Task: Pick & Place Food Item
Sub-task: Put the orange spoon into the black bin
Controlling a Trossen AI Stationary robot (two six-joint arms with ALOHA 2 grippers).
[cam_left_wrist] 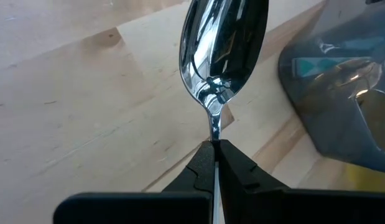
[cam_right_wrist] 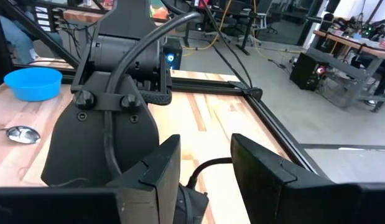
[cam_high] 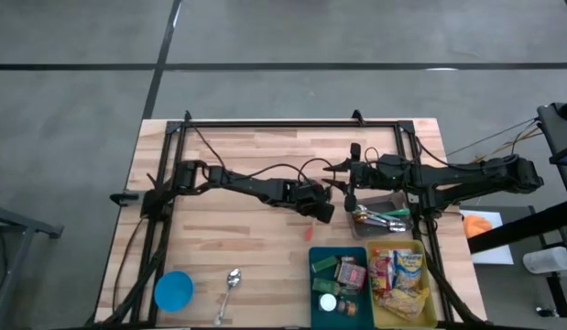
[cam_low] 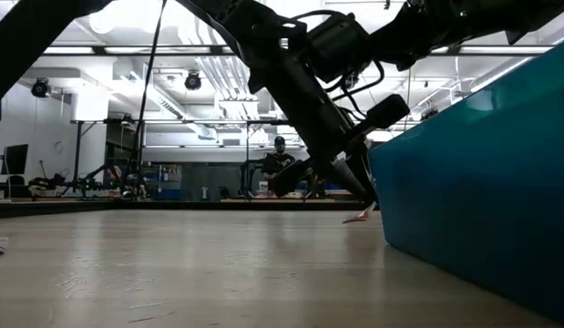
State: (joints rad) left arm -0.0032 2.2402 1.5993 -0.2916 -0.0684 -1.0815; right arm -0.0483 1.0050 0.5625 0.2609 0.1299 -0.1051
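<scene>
My left gripper [cam_left_wrist: 215, 149] reaches to the table's middle [cam_high: 324, 213] and is shut on a shiny metal spoon [cam_left_wrist: 223, 43]. The spoon's bowl sticks out past the fingertips, beside a grey tray [cam_left_wrist: 341, 93]. My right gripper [cam_right_wrist: 204, 168] stands open and holds nothing, raised above the table just beyond the left one [cam_high: 343, 171]. Food packets lie in a yellow bin [cam_high: 402, 280] and a teal bin [cam_high: 338, 275] at the near right. My left gripper pinches the spoon's thin handle [cam_left_wrist: 215, 132] between its two fingers, just behind the bowl. The fingers slant down and lie along the handle, which runs back between them. The bowl points forward over the wood; whether it touches the table I cannot tell.
The grey tray [cam_high: 379, 213] holds several utensils, right beside the left gripper. A second spoon [cam_high: 230, 282] and a blue bowl [cam_high: 173, 291] lie at the near left. The small red patch by the teal bin [cam_low: 482, 200] is the bowl of the held spoon. A black frame [cam_high: 292, 124] edges the table.
</scene>
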